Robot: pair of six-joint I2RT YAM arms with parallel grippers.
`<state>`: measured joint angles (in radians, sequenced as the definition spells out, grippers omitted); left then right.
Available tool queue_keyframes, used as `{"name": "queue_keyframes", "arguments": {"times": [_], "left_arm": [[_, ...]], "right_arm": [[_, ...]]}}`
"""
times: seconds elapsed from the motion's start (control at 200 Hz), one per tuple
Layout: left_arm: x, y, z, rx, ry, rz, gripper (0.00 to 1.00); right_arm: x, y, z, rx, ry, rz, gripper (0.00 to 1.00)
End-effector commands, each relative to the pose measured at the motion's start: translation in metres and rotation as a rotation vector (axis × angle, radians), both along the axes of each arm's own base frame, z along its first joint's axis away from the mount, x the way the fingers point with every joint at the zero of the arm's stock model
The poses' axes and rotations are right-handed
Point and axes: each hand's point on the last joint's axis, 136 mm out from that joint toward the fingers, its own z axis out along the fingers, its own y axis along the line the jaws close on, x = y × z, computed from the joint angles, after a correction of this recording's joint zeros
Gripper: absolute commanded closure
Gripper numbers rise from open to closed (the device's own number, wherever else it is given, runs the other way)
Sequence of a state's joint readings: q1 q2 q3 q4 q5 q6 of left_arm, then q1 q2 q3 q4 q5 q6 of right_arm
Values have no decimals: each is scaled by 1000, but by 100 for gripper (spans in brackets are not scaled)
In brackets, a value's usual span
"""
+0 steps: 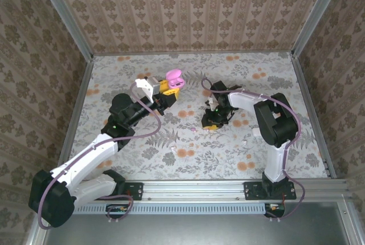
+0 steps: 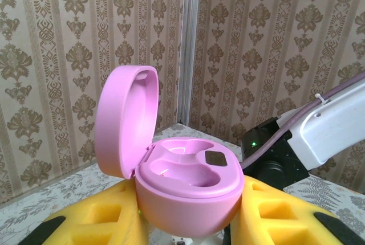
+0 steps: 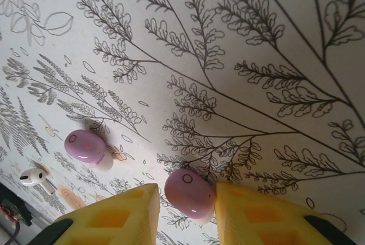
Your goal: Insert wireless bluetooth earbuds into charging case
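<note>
Slip hazard: right gripper (image 3: 187,192), still part open around glossy pink earbud (image 3: 191,195) at bottom centre, may squirt it out on closing; left gripper (image 2: 188,217) clamps open charging case (image 2: 191,179).

White-and-black arms (image 1: 91,152) carry purple cables (image 2: 342,89); left claw (image 2: 188,217) and right claw (image 3: 186,197) are yellow-padded.

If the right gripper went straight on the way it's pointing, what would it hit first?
The pink earbud sitting between the fingertips of the right gripper, then the patterned tabletop right under it. It is not yet pinched.
</note>
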<state>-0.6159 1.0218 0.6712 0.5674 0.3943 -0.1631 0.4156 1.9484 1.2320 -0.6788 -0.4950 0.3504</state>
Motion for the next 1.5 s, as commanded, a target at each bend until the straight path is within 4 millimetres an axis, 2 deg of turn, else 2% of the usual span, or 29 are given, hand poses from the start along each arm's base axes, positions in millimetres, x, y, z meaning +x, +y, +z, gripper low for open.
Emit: {"name": "queue_keyframes", "arguments": {"times": [0.0,0.39,0.715,0.905,1.23,1.315,1.495], "left_arm": [[-1,-2,19,-25,-38,-4,65],[-1,-3,18,-24,-32,-9,65],[-1,-2,18,-23,-35,-2,65],[0,-2,17,-25,-32,0,65],[-1,-2,18,-26,-33,-4,65],[-2,-2,18,-25,-34,-3,65],[-2,-1,18,-21,-36,1,65]], "right_arm": [[0,7,1,10,14,21,66],[-4,12,-1,-9,19,66,67],[-19,13,5,-15,32,68,64],[-30,24,8,50,47,42,64],[-27,32,13,76,30,36,64],[-26,28,18,54,16,43,64],[-19,4,28,-87,-67,96,63]]}}
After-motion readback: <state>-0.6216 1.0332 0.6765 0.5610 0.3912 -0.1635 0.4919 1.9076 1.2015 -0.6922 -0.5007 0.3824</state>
